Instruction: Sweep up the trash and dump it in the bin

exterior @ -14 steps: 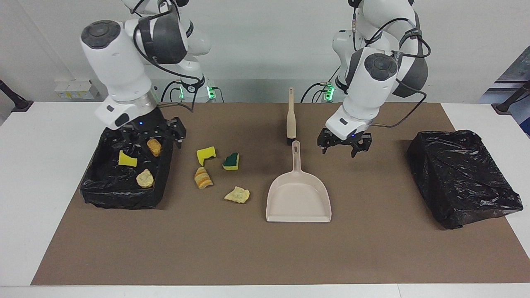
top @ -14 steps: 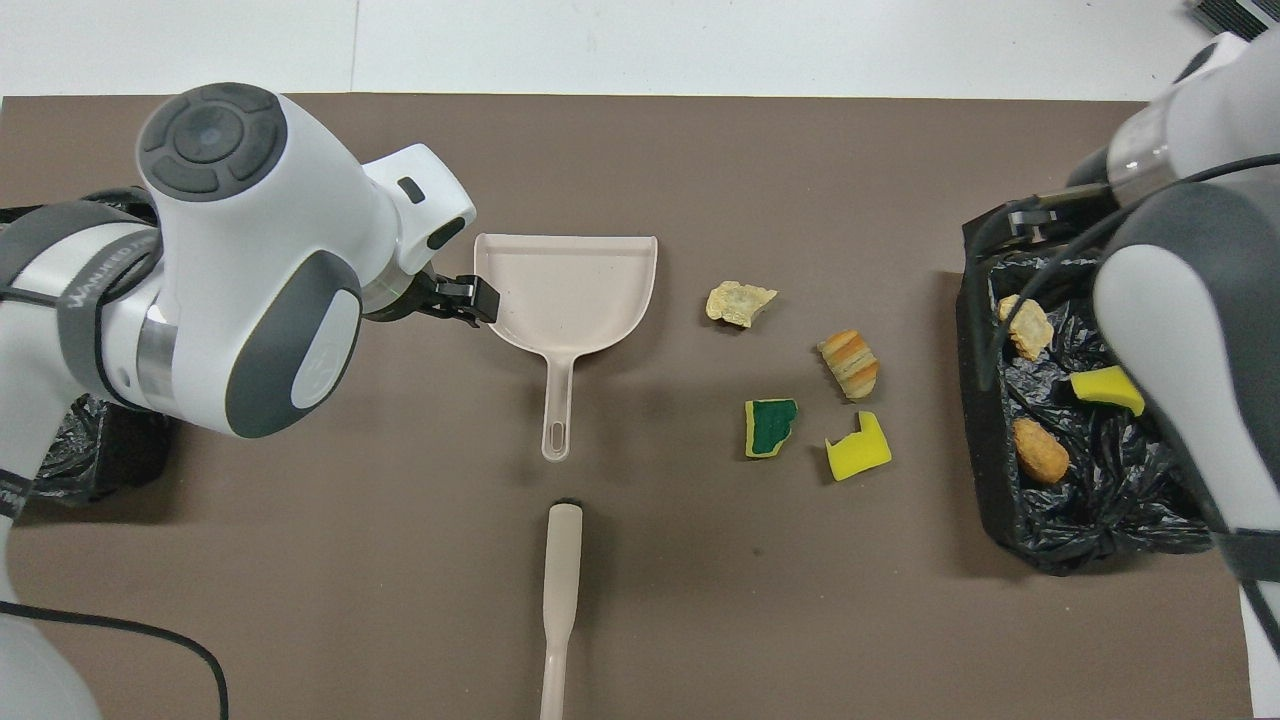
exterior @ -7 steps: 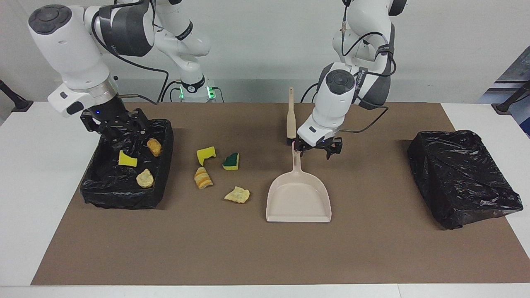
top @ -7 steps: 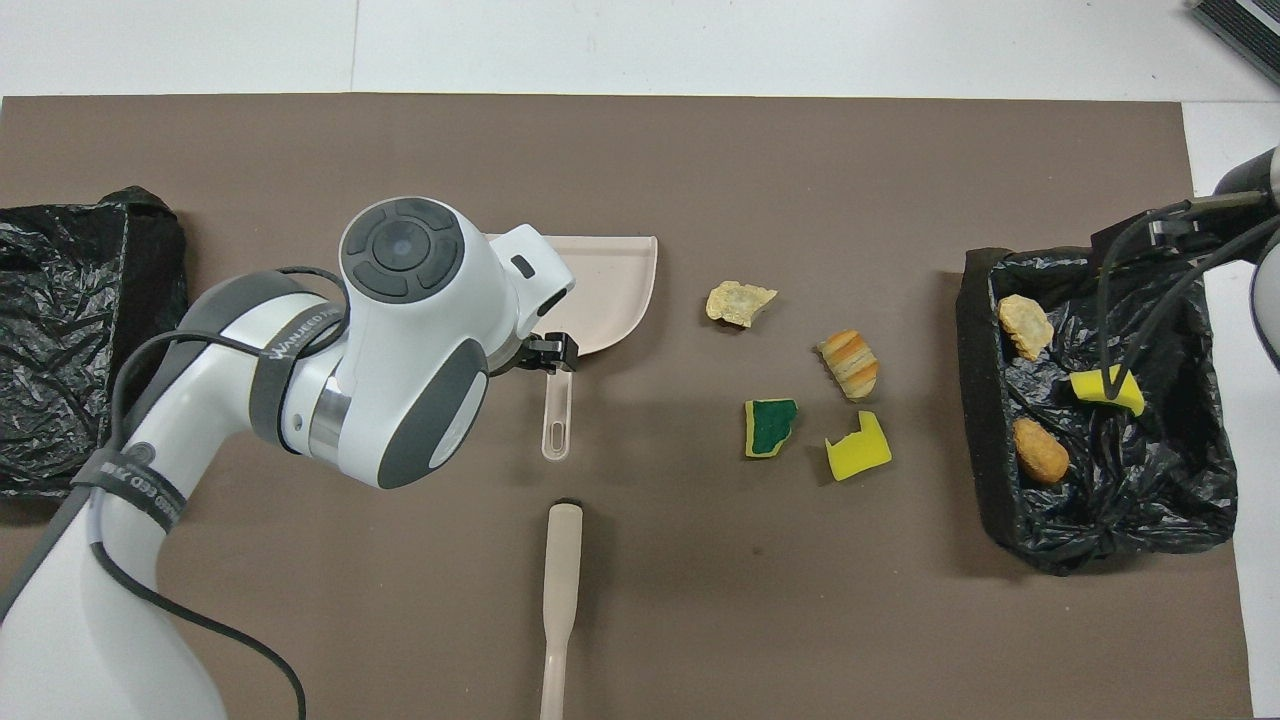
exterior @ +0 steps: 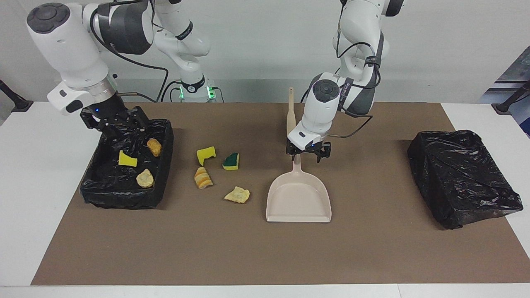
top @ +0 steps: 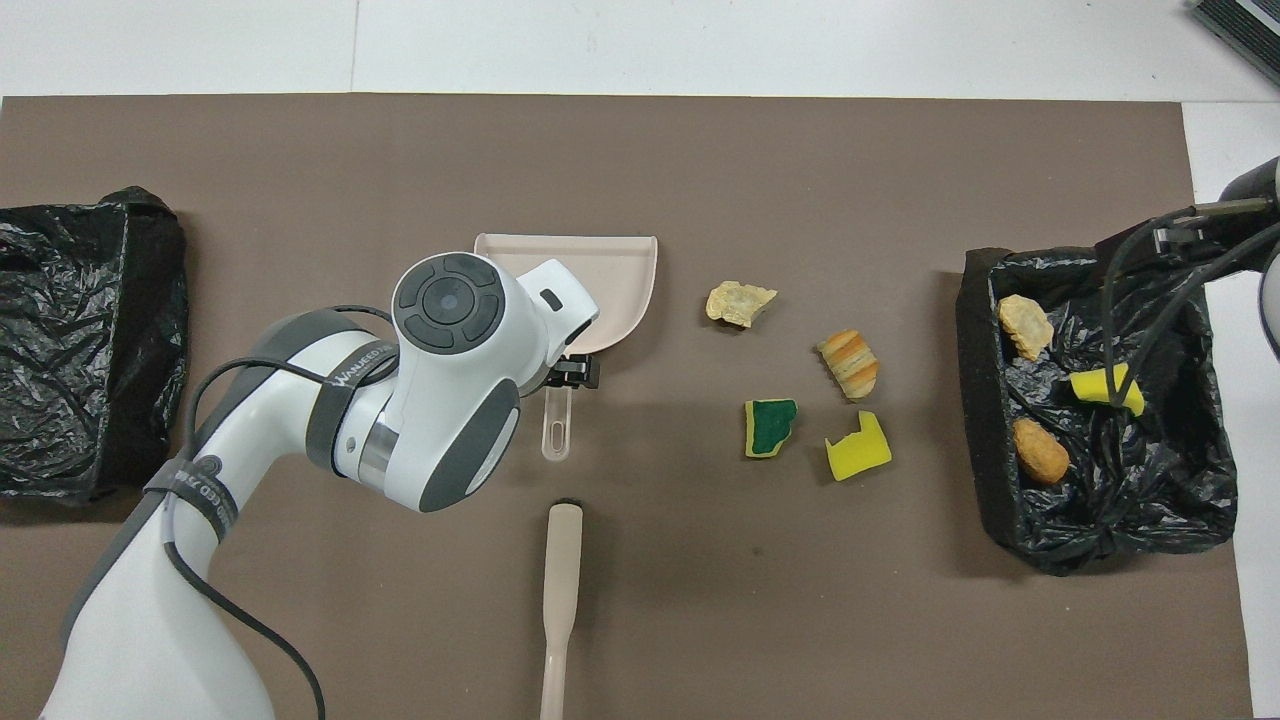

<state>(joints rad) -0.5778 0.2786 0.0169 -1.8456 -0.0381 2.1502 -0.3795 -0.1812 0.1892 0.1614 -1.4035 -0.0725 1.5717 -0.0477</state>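
Facing view | bin (exterior: pixel 124 194): three scraps (exterior: pixel 145 178) | left hand (exterior: pixel 308 154), right hand (exterior: pixel 116 124): released

Beige dustpan (exterior: pixel 299 198) and brush (exterior: pixel 291 116); black bin liners (exterior: pixel 124 182); brown mat (exterior: pixel 265 248); yellow sponge chunks (exterior: pixel 205 155), one green-topped sponge (exterior: pixel 231 161); tan-orange striped bread piece (exterior: pixel 203 178).

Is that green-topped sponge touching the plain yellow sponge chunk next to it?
Apart. In the overhead view, bare brown mat shows between the green-topped sponge and the yellow sponge chunk; the facing view shows the same gap.
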